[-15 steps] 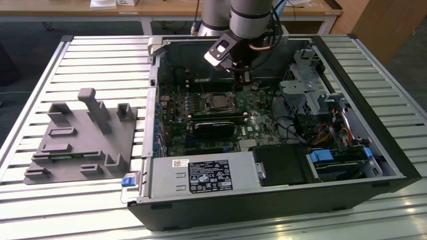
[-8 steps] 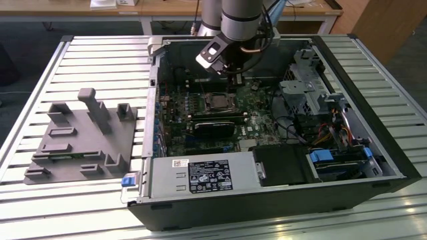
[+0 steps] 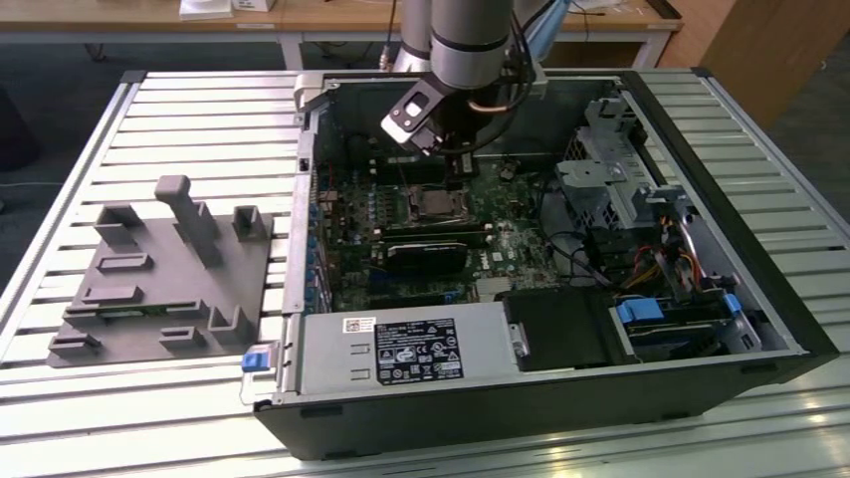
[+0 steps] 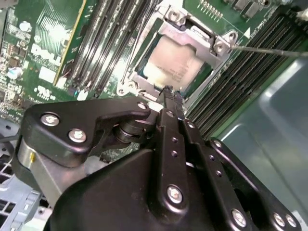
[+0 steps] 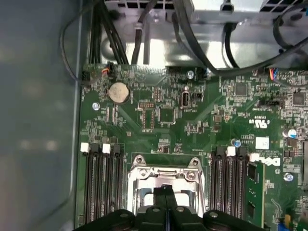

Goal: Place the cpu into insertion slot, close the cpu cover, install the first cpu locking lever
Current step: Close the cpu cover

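An open black computer case lies on the slatted worktop; a grey moulded fixture sits beside it, at the exterior view's left; inside, a labelled power supply and a black card; a coin battery on the green motherboard.

A slatted aluminium table fills most of what I can see, its pale ribs catching bright glare along the near edge. Beyond its far edge stands a wooden desk on white legs, with white items lying on top. Off the table's far corner, on the exterior view's right, is a wooden cabinet. Dark floor lies between table and desk.
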Robot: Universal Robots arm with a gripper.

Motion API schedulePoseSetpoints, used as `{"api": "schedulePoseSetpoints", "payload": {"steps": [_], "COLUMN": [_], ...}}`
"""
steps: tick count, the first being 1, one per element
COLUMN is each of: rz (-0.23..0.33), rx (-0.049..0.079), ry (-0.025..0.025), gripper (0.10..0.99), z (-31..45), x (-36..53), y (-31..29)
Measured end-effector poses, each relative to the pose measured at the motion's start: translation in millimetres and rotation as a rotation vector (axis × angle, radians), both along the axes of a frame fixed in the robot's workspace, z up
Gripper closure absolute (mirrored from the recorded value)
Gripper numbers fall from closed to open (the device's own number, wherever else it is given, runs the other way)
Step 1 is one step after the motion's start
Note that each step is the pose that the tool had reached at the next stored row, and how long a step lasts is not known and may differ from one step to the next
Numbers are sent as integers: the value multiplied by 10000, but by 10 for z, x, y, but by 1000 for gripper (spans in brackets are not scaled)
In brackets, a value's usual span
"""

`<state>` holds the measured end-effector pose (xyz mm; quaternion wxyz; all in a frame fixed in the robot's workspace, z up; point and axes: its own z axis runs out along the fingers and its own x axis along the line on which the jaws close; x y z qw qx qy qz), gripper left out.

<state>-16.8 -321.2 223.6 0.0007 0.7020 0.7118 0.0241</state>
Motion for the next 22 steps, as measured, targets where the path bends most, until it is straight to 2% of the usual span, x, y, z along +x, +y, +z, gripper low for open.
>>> {"api": "schedulePoseSetpoints", "payload": {"steps": [8, 17, 22], "rz": [-1, -1, -1], "rx": [-1, -1, -1], "ry": [1, 1, 1], "gripper": [980, 980, 980], "z": [-48, -102, -138], "x": [-190, -335, -385], "y": [0, 0, 0]}}
